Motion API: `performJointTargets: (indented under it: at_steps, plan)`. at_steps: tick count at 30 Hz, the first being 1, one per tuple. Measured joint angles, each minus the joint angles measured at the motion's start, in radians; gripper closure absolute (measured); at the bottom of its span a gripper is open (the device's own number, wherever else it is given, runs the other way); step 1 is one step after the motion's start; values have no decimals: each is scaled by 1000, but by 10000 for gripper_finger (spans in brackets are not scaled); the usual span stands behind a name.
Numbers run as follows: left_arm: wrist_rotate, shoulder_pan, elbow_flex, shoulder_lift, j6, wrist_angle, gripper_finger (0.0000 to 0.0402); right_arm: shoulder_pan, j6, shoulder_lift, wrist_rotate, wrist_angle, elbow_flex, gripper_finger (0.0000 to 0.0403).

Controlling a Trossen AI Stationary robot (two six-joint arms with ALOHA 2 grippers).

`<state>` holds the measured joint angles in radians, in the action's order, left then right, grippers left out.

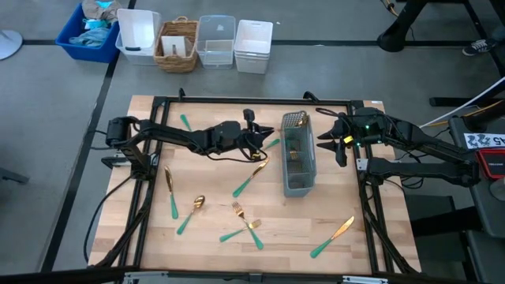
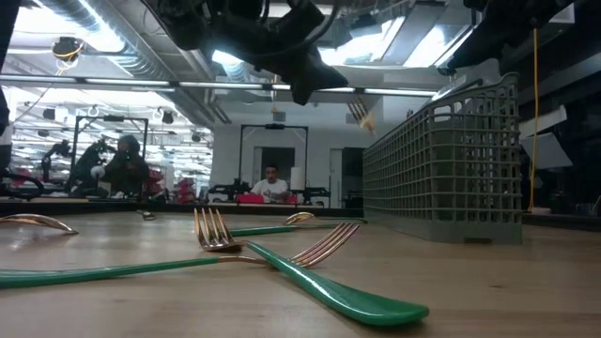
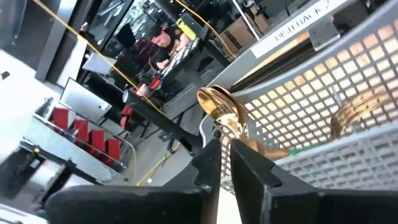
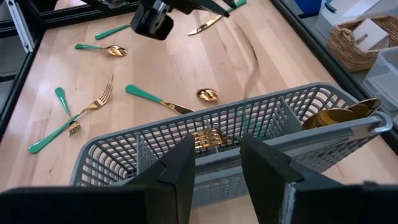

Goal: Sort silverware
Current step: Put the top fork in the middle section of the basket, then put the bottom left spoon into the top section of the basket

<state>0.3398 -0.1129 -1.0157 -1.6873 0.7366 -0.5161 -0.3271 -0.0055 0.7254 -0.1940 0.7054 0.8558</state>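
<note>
My left gripper [image 1: 260, 143] hangs just left of the grey mesh caddy [image 1: 298, 162], at about the height of its rim, close to a fork [image 3: 214, 104] with gold tines. My right gripper [image 4: 214, 165] waits open over the caddy's right side, with nothing between its fingers. Gold forks [image 4: 208, 137] and spoon bowls [image 4: 339, 115] stand in the caddy's compartments. More silverware lies flat on the wood: two crossed forks [image 1: 246, 223], a spoon [image 1: 193, 209], a knife [image 1: 331, 237], another knife [image 1: 168, 189] and a piece [image 1: 248, 180] beside the caddy. My left gripper has the fork's gold end just off the tips of its two fingers. The fingers come nearly level from the table's left. The tines are just past the fingertips, and the teal handle [image 1: 273, 144] points toward the caddy. The fork is lifted clear of the table.
Black frame rails [image 1: 237, 101] run around the wooden table [image 1: 205, 244]. Several bins and a wicker basket [image 1: 177, 43] stand on the floor beyond the far edge. In the low view, people [image 2: 270, 183] sit in the room behind.
</note>
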Motion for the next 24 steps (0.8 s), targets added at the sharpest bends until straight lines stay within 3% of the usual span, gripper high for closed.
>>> performJointTargets:
  at_steps: [9,14,18,21,24]
  plan:
    - [7,6,0,3,-263,1,314,0,0,0,0,0,0,274]
    - [86,44,0,79,-513,94,307,0,0,0,-1,4,0,274]
    - [89,98,0,209,-761,368,306,0,0,0,0,9,0,274]
    - [85,150,0,310,-1042,632,306,0,-2,0,0,9,0,274]
    - [10,213,0,388,-1364,883,306,0,-2,0,0,8,0,274]
